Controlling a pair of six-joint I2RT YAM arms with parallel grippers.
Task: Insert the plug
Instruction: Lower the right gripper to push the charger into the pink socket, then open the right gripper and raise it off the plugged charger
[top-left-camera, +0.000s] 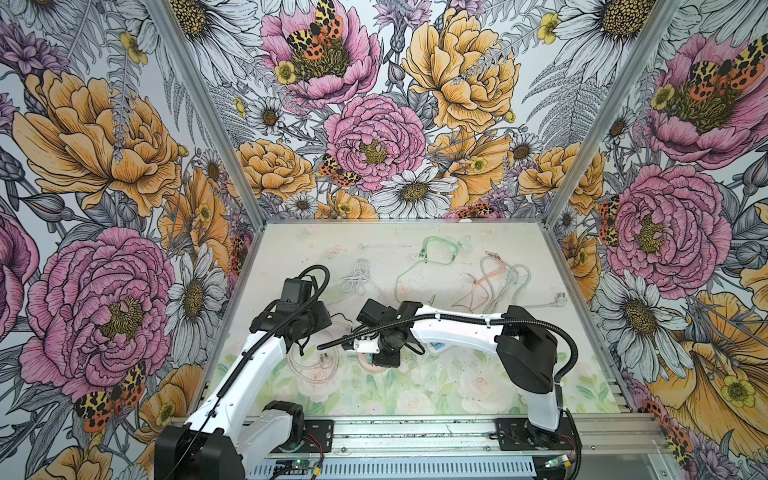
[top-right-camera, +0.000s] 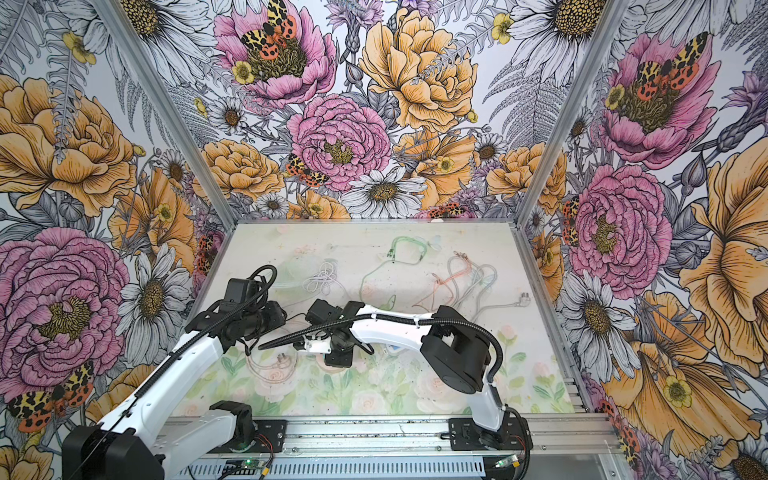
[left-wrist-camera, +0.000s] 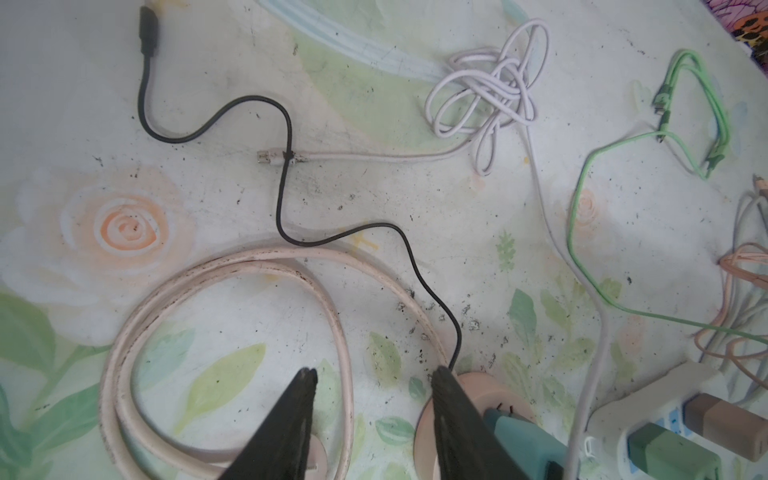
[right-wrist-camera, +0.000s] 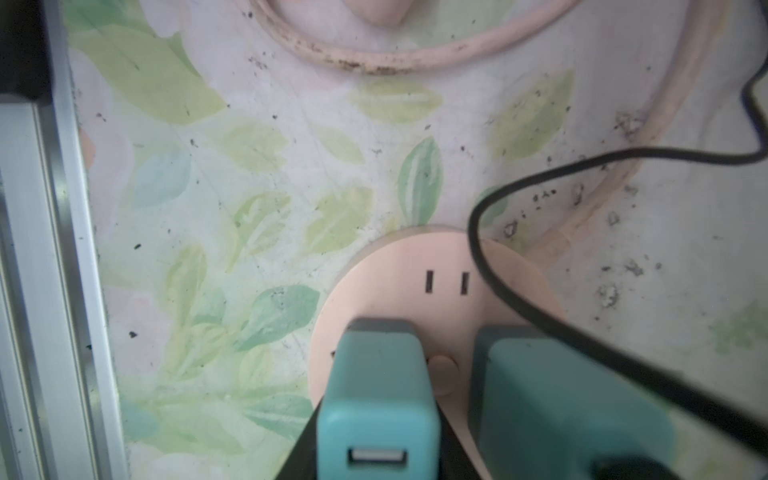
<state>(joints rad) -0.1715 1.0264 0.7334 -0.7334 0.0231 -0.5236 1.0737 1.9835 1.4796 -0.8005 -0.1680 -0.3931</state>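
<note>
A teal plug (right-wrist-camera: 378, 395) with a USB port stands on the round pink socket (right-wrist-camera: 415, 266). My right gripper (right-wrist-camera: 378, 415) is shut on it, a black finger against each side. Beside it a second teal plug (right-wrist-camera: 561, 395) sits in the same socket, trailing a black cable (right-wrist-camera: 582, 166). One pair of slots (right-wrist-camera: 446, 282) lies bare. In the left wrist view my left gripper (left-wrist-camera: 374, 374) is open and holds nothing. One of its fingertips (left-wrist-camera: 442, 376) is at the rim of the pink socket (left-wrist-camera: 486, 386). The pink cable (left-wrist-camera: 232, 266) loops on the mat below it.
A white power strip (left-wrist-camera: 648, 415) with green and brown adapters lies close to the socket. Further back on the mat lie a knotted white cable (top-left-camera: 355, 276), a green cable (top-left-camera: 424, 257), orange and grey cables (top-left-camera: 490, 274) and a white plug (top-left-camera: 681, 301). An aluminium rail (right-wrist-camera: 37, 291) borders the mat.
</note>
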